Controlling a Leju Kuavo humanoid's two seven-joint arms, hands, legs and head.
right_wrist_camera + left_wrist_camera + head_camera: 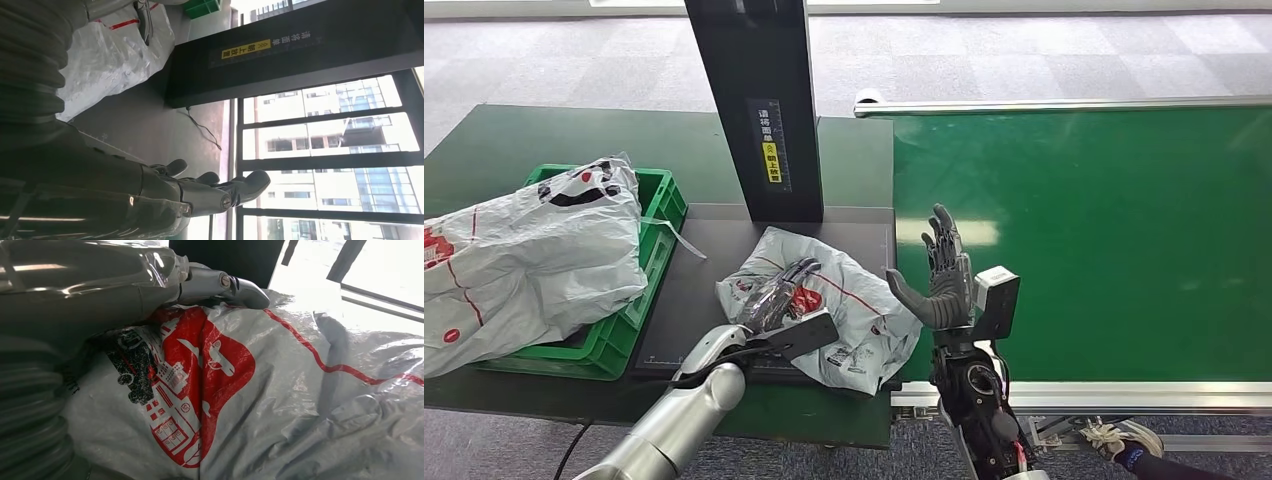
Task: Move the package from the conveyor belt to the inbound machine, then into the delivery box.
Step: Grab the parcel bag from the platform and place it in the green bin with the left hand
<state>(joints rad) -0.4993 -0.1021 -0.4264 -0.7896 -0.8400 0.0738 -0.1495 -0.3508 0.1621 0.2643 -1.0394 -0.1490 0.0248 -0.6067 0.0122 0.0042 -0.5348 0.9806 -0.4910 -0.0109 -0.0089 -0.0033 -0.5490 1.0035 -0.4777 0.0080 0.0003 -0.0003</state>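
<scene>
Lying under left hand (pixel 776 290) fingers, package (pixel 844 315)

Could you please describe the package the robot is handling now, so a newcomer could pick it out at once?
Find the black post with the yellow label rising from the dark platform between the green crate and the green conveyor belt. The package lies at its foot, under the left hand. Unlike the bigger bag heaped on the crate, it lies flat on the platform.
</scene>
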